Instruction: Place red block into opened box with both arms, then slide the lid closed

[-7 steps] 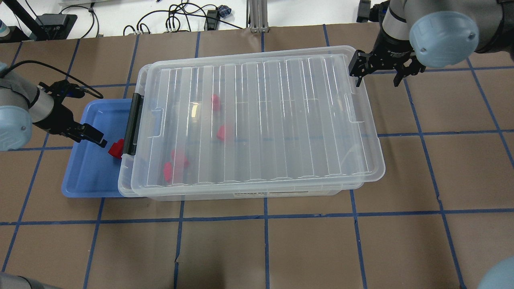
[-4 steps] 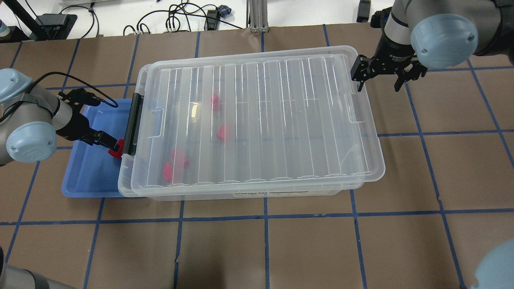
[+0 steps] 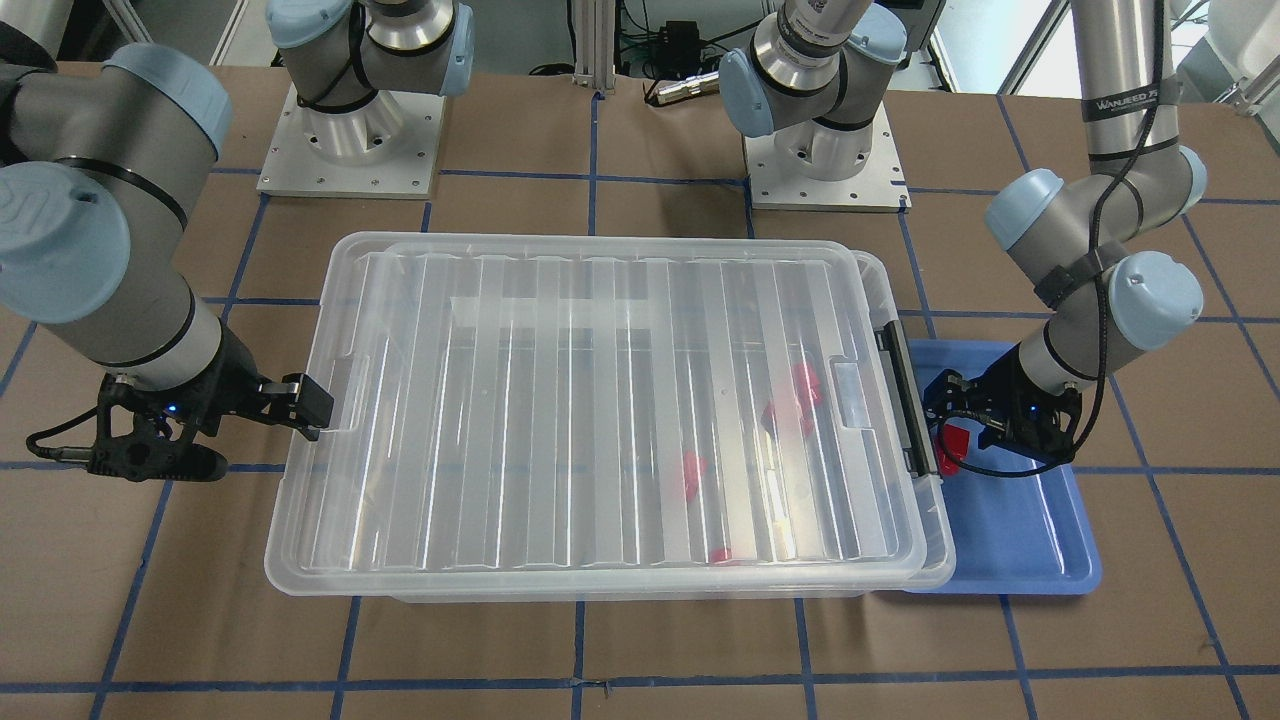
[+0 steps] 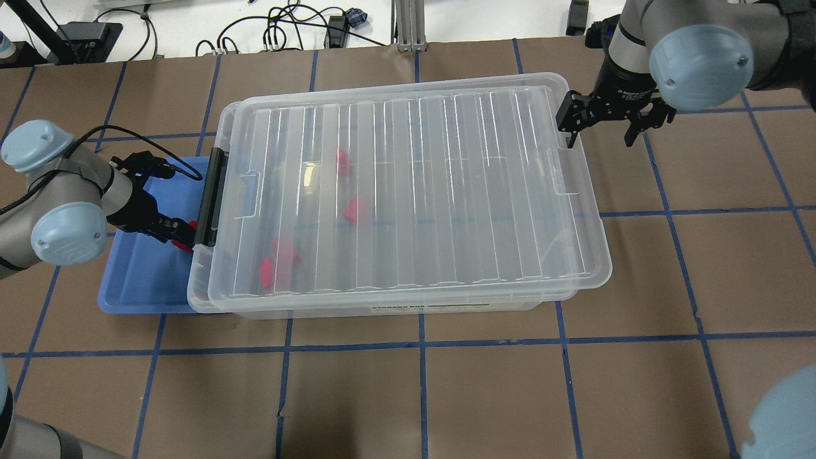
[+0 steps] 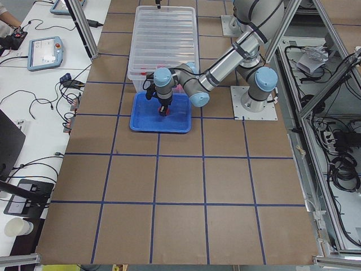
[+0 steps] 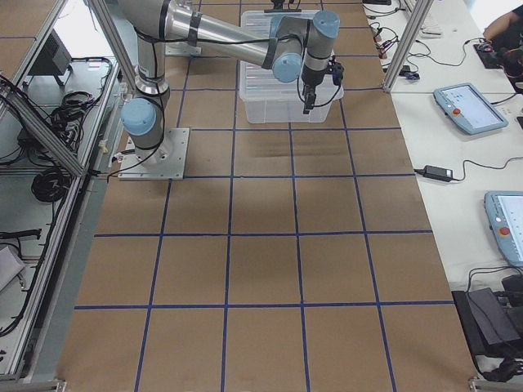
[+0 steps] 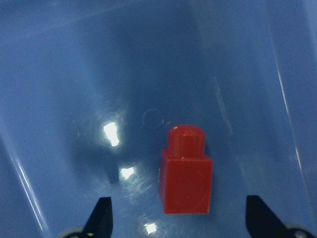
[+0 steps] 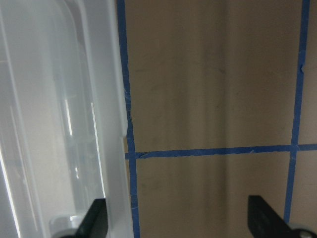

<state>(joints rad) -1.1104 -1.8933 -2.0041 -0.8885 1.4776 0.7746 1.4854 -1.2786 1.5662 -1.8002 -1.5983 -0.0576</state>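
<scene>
One red block (image 7: 185, 176) stands on the floor of the blue tray (image 4: 137, 280), close to the box's black latch (image 4: 209, 197). My left gripper (image 7: 181, 220) is open and hangs just above the block (image 4: 188, 227), one finger on each side, not touching it. The clear box (image 4: 382, 309) is almost fully covered by the ribbed lid (image 4: 446, 191), which lies a little skewed toward the right. Several red blocks show through the lid. My right gripper (image 4: 599, 124) is open at the lid's far right corner, with one finger over the rim (image 8: 106, 148).
The blue tray (image 3: 1010, 540) is tucked against and partly under the box's latch end. Both arm bases sit on the near side of the box. Brown table paper with blue tape lines surrounds the box on all sides, and cables lie past the far edge.
My left gripper has swung in over the tray and come down around the red block beside the latch. The right gripper has barely moved. Lid and box have not moved.
</scene>
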